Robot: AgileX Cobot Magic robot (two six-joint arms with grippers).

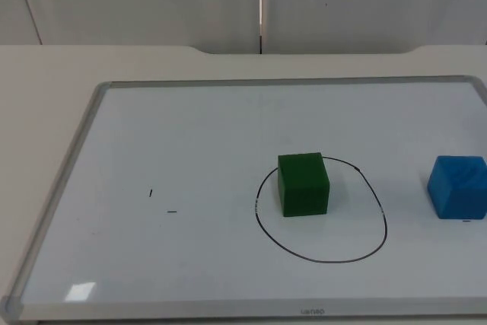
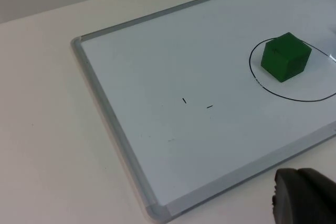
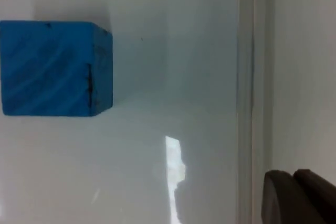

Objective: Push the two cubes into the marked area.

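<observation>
The left hand (image 2: 304,198) shows as one dark fingertip hanging over the bare bench (image 2: 47,129), just outside the corner of the whiteboard (image 2: 157,77); its fingers are pressed together. The right hand (image 3: 296,195) likewise shows as a dark fingertip, beside the board's metal frame, and it is shut too. Close in the right wrist view, the blue cube (image 3: 52,67) sits on the board, apart from that hand. From above, the blue cube (image 1: 457,186) rests near the board's right side, well outside the drawn black ring (image 1: 319,259). The green cube (image 1: 303,183) stands inside the ring, toward its upper left part. Two small black marks (image 1: 160,202) lie on the board's left half.
</observation>
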